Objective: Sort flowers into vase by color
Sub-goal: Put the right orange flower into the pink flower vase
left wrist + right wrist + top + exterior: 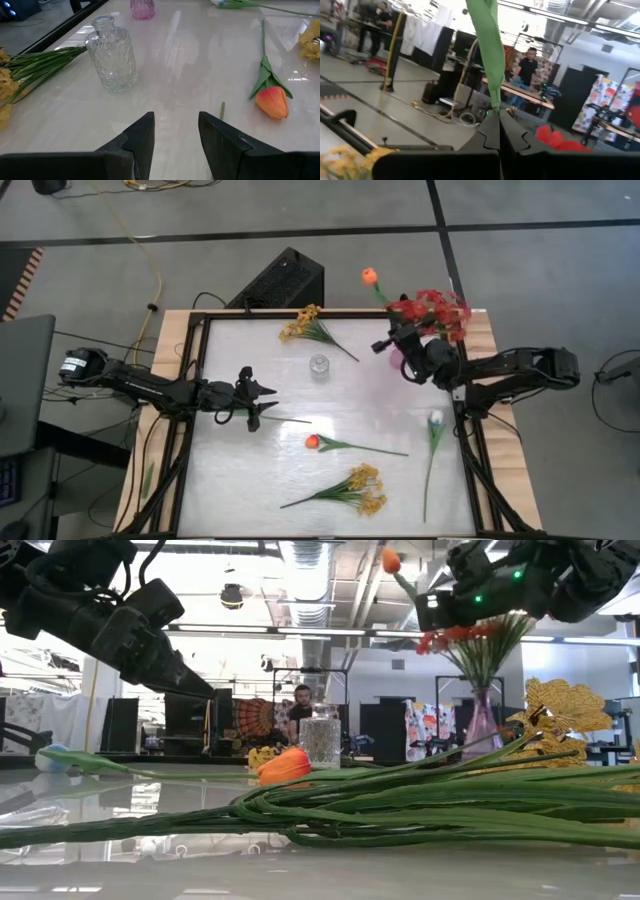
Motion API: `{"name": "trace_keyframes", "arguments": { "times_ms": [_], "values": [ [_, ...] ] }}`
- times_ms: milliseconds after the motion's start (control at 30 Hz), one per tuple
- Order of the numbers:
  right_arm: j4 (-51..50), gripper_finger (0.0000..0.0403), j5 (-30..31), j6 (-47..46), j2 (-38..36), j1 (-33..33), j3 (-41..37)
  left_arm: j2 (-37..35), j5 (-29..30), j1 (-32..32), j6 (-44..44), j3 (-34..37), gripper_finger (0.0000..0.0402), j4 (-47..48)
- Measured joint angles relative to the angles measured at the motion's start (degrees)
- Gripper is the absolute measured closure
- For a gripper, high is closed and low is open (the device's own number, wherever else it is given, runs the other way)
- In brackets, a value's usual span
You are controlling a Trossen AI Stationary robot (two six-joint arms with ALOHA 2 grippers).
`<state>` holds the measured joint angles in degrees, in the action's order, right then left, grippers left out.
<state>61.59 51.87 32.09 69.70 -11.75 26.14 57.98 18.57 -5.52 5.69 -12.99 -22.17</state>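
a: right gripper [383,343]?
b: raised over the far right corner of the surface [250,480], beside the pink vase [483,722]. jaws closed on the stem of 1 orange tulip [370,277], held upright, blossom above the gripper.

a: left gripper [268,399]?
b: low over the left middle of the surface, jaws part open, holding nothing. the stem of 1 white tulip lies just below it.

a: vases?
b: 2. the pink vase holds the red sprays [432,311]. the clear vase [319,366] stands near the far middle, upright, nothing seen in it.

a: flowers lying flat?
b: 5 items. 1 yellow spray [302,324] at the far edge, near the clear vase. 1 orange tulip, second one [313,442], at the centre. 1 yellow spray, larger [362,488], at the near edge. 1 white tulip [435,420] along the right side, stem toward the near edge. 1 white tulip, second one, under the left arm.

a: beyond the surface?
b: a person [526,64] stands in the room behind.
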Motion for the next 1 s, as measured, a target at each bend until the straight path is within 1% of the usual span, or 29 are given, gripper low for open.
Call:
{"name": "trace_keyframes", "arguments": {
  "times_ms": [100, 333, 567, 700, 900, 1000],
  "values": [
    [2.0, 0.0387, 1.6, 0.9, 0.0, 1.5, 0.0, 0.0, 0.0, 0.0, 0.0, 0.0, 0.0258, 0.0],
    [2.2, 0.0387, 8.3, 1.5, 0.0, 2.4, 0.0, 0.0, 0.0, 0.0, 0.2, 0.0, 0.0258, 0.0],
    [2.4, 0.0387, 14.5, 7.1, 0.0, 4.2, 0.0, 0.0, 0.0, 0.0, 0.6, 0.0, 0.0258, 0.0],
    [2.1, 0.0387, 19.0, 7.7, 0.0, 5.1, 0.0, 0.0, 0.0, 0.0, 0.6, 0.0, 0.0258, 0.0],
    [2.3, 0.0387, 21.9, 8.5, 0.0, 5.8, 0.0, 0.0, 0.0, 0.0, 0.6, 0.0, 0.0258, 0.0],
    [2.3, 0.0387, 22.3, 8.5, 0.0, 5.9, 0.0, 0.0, 0.0, 0.0, 0.6, 0.0, 0.0258, 0.0]
  ]
}}
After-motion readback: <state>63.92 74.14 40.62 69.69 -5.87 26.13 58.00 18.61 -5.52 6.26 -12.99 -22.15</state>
